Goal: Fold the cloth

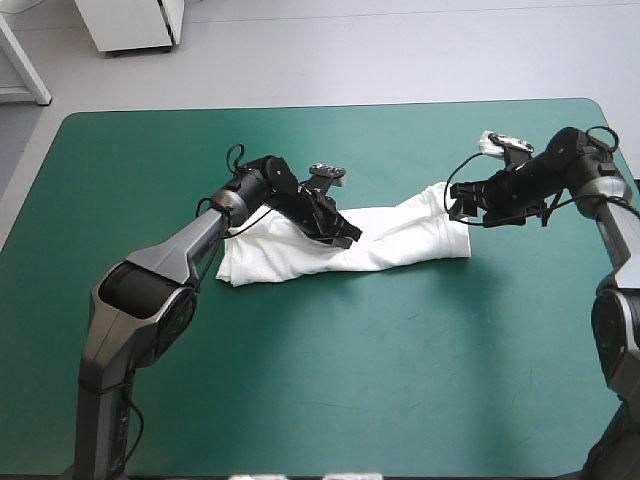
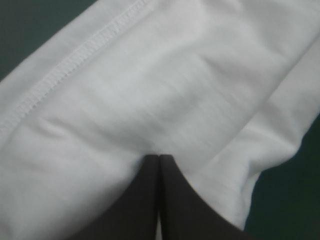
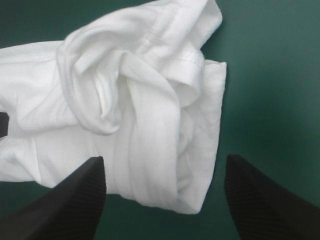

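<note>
The white T-shirt (image 1: 400,240) lies as a long, rumpled band across the middle of the teal-green table. My left gripper (image 1: 346,234) rests on the band's middle. In the left wrist view its black fingers meet in a point (image 2: 159,159) with the T-shirt (image 2: 150,85) puckered around them, a stitched hem running past ahead. My right gripper (image 1: 462,208) hovers at the band's right end. It stands open (image 3: 164,160), with the bunched, folded-over end of the T-shirt (image 3: 140,110) ahead of and between its fingers.
Bare teal-green cover (image 1: 350,370) stretches wide between the T-shirt and the near edge. More of it (image 1: 150,160) lies on the far left side. The table's right edge (image 1: 625,160) runs close behind the right arm.
</note>
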{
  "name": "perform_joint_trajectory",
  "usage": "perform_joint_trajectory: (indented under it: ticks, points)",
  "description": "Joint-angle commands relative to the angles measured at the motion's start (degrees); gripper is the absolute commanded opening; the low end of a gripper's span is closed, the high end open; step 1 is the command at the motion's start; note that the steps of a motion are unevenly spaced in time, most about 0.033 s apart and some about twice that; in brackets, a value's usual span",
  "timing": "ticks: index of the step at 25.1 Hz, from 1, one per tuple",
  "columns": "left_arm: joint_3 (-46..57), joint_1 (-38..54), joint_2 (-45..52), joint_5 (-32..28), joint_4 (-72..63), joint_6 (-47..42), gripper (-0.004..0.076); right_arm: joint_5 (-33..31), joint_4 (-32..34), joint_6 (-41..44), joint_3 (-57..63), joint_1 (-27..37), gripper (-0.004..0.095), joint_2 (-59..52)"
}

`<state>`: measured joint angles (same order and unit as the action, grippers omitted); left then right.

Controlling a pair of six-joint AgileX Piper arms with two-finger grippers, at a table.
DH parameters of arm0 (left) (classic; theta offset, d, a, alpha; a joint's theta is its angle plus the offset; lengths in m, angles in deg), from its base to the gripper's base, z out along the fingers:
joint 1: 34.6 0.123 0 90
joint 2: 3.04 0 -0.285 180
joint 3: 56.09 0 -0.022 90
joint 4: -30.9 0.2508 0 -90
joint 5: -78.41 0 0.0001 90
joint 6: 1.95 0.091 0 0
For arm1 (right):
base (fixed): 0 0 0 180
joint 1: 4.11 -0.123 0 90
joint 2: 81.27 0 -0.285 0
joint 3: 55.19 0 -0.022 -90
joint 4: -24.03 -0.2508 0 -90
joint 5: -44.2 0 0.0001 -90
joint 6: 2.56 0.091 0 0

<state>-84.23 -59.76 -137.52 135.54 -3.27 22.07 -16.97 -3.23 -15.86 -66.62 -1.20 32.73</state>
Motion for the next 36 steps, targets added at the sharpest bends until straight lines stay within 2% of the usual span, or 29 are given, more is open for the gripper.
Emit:
perform_joint_trajectory:
  ticks: [1, 12, 14, 16, 18, 19, 20, 23, 28, 36]
  points:
    - [-0.81, -0.46, 1.92, 0.00, -0.04, -0.51, -0.0010, 0.92, -3.26, -1.85, -1.67, 0.51, 0.0645, 0.40]
    - [-0.81, -0.46, 1.92, 0.57, -0.04, -0.27, -0.0010, 1.79, -6.98, -2.92, -1.90, 0.39, 0.0644, 9.61]
    - [-0.81, -0.46, 1.92, 0.57, -0.04, -0.27, -0.0010, 1.79, -7.96, -2.97, -1.90, 0.14, 0.0603, 10.34]
    - [-0.81, -0.46, 1.92, 0.57, -0.04, -0.27, -0.0010, 1.67, -8.08, -3.76, -1.90, -0.21, 0.0454, 11.05]
    - [-0.81, -0.46, 1.92, 0.57, 0.25, -0.27, -0.0010, 1.53, -8.81, -5.57, -1.90, -1.05, 0.0235, 11.47]
    - [-0.81, -0.46, 1.92, 0.57, 0.66, -0.27, -0.0010, 1.53, -9.49, -6.80, -1.90, -1.26, 0.0076, 11.76]
    - [-0.81, -0.46, 1.92, 0.57, 0.66, -0.27, -0.0010, 1.53, -9.49, -6.80, -1.90, -1.41, -0.0012, 11.75]
    - [-0.81, -0.46, 1.92, 0.32, 0.77, -0.63, -0.0010, 1.53, -11.34, -6.90, -2.01, -1.41, -0.0013, 11.75]
    - [-0.81, -0.50, 1.92, 0.68, 0.87, -1.76, -0.0010, -2.26, -12.24, -7.20, -4.39, -1.30, -0.0013, 10.44]
    - [-0.81, -0.50, 1.92, 1.99, 1.39, -2.24, -0.0010, -3.35, -13.04, -6.29, -8.66, -1.30, -0.0013, 2.48]
